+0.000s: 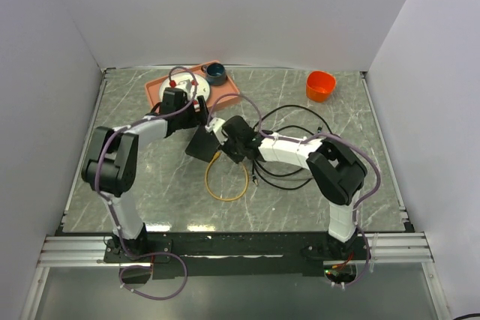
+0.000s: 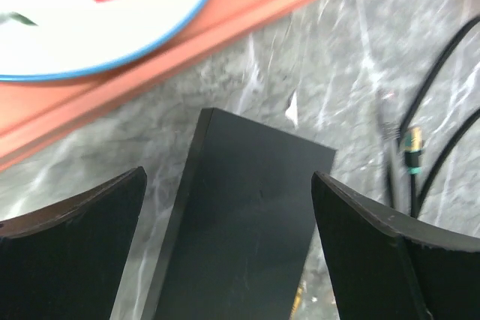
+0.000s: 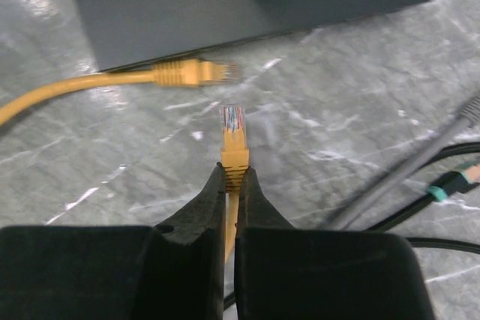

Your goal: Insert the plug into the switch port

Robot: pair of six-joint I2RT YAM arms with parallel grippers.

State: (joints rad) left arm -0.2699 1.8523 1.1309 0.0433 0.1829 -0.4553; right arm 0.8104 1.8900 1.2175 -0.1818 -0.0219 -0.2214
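Marble table [image 1: 150, 196]: tray [image 1: 159, 91], cup [image 1: 320, 86], yellow cable [image 1: 225, 199]

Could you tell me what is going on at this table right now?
The right gripper is shut on the yellow cable just behind its plug, which points toward the switch but is still short of it. The left gripper is open and held above the switch, not yet around it. The cable's other plug lies on the table beside the switch. Nothing is inserted yet.
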